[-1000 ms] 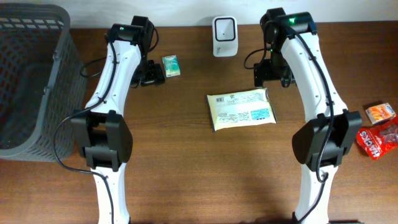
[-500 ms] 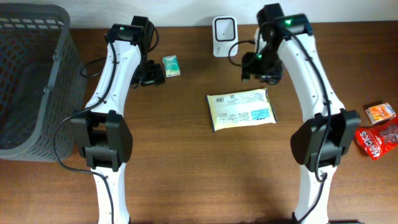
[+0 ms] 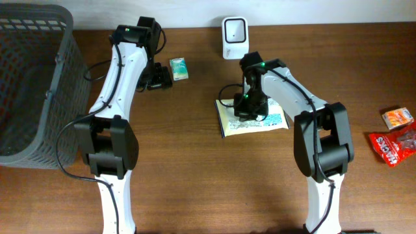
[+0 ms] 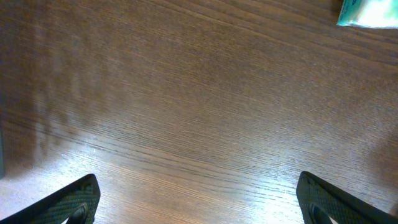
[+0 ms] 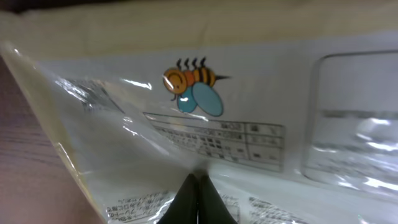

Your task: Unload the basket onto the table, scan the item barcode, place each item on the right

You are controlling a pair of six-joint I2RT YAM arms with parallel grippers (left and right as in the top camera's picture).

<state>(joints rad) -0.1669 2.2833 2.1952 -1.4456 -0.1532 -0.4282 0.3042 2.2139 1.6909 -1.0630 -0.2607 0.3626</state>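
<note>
Since 1 second ago the right arm has swung inward from the scanner's right and come down over the packet, and its jaws have gone from spread to pressed together.

The wooden table carries everything. The dark mesh basket stands far to the scanner's left, at the table edge. The cream packet lies flat just in front of the scanner, with its printed back facing up. The right gripper sits on the packet's left half. In the wrist view its fingertips meet on the clear film, which wrinkles toward them, below a small bee drawing on the packet.

The left gripper is to the scanner's left, low over bare wood. Its 2 fingers are spread wide with nothing between them.

The green box lies between that gripper and the scanner. The red snack bags and the orange pack lie far to the scanner's right.
</note>
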